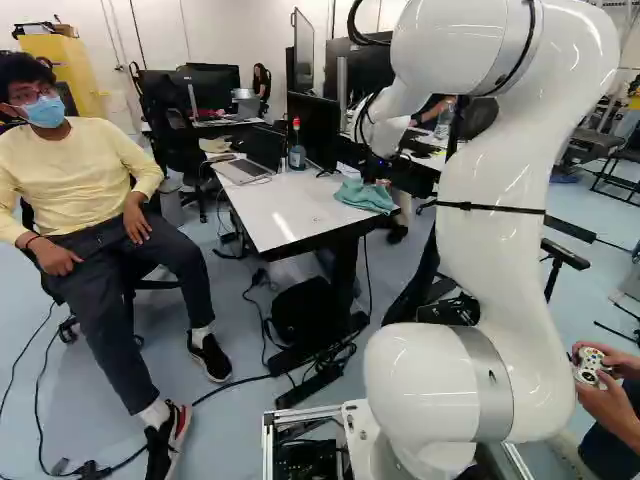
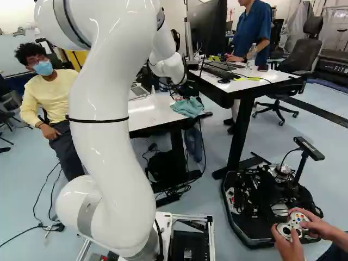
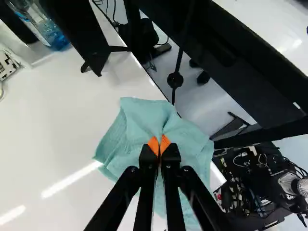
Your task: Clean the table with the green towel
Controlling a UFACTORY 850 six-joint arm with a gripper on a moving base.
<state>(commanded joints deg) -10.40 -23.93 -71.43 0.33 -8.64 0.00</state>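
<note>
One laptop (image 1: 243, 170) sits toward the left of the white table (image 1: 285, 222) in the left base view, with a black bag (image 1: 300, 310) on the floor below the tabletop. Next to the right comes a bottle (image 1: 296, 150) holding something blue, standing upright, then a black monitor (image 1: 317, 128) just beside it. Farther right, the green towel (image 1: 362, 194) lies bunched on the tabletop, up against its edge and reaching a little past it. Over the towel is the gripper (image 1: 378, 180), pointing down. In the wrist view its two fingers are drawn nearly together, orange pads (image 3: 153, 145) leaning toward each other, clamped on a raised fold of the towel; only that thin ridge of cloth parts the tips. The rest of the towel spreads out around and under them, creased and uneven. At the right of the left base view, the white arm (image 1: 500, 210) rises tall from its base.
</note>
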